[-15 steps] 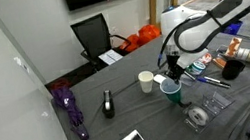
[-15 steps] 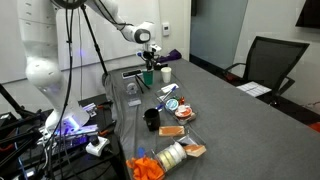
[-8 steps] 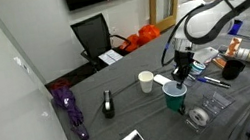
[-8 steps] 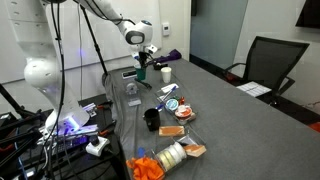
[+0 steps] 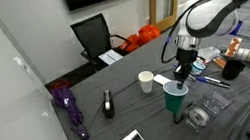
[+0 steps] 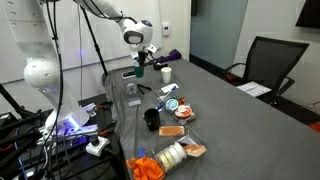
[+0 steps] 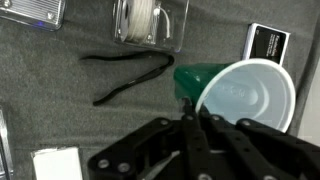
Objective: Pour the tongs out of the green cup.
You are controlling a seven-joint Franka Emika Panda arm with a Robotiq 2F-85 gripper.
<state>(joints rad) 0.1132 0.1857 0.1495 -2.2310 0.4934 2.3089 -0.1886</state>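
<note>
Gripping the green cup (image 7: 240,95) by its rim, the pincer (image 7: 193,118) holds it about upright; slim black tongs (image 7: 125,75) lie emptied on the grey table (image 7: 50,110) ahead.

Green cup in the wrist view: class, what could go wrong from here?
1. The gripper seems to pinch only the rim of the green cup; it may slip or twist free.
2. The tongs lie on the table beside it; setting the cup down could land on them.
</note>
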